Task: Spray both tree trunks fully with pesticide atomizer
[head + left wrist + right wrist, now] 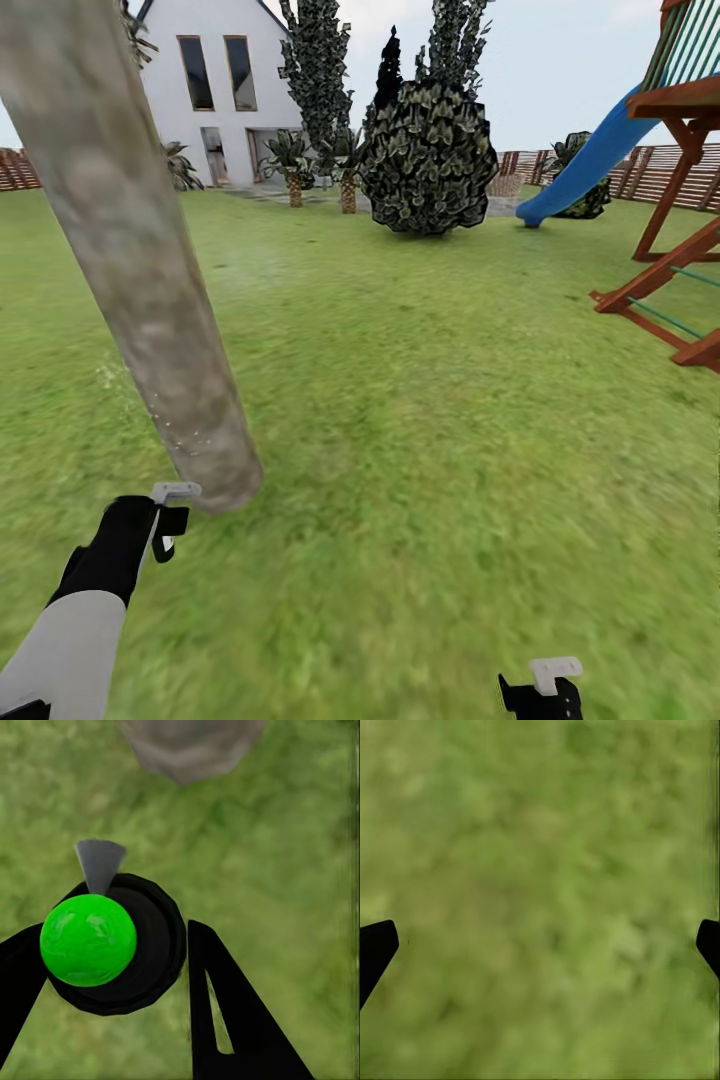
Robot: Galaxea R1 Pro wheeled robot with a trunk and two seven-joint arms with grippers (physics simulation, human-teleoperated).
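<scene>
Holding: your left gripper (105,967) pinches the pesticide atomizer (112,945) near the tree trunk (130,260); right gripper (540,945) spread over grass (540,832).

The trunk (150,300) looks like matt, mottled grey-beige bark, pretty smooth really. Grass (450,450) is a soft blurry green, no shine at all. The atomizer (112,945) is black plastic-looking with a glossy green spot on it, and a dull grey nozzle. Playset (670,200) frame looks like reddish wood, and the slide (580,170) is smooth blue plastic.
</scene>
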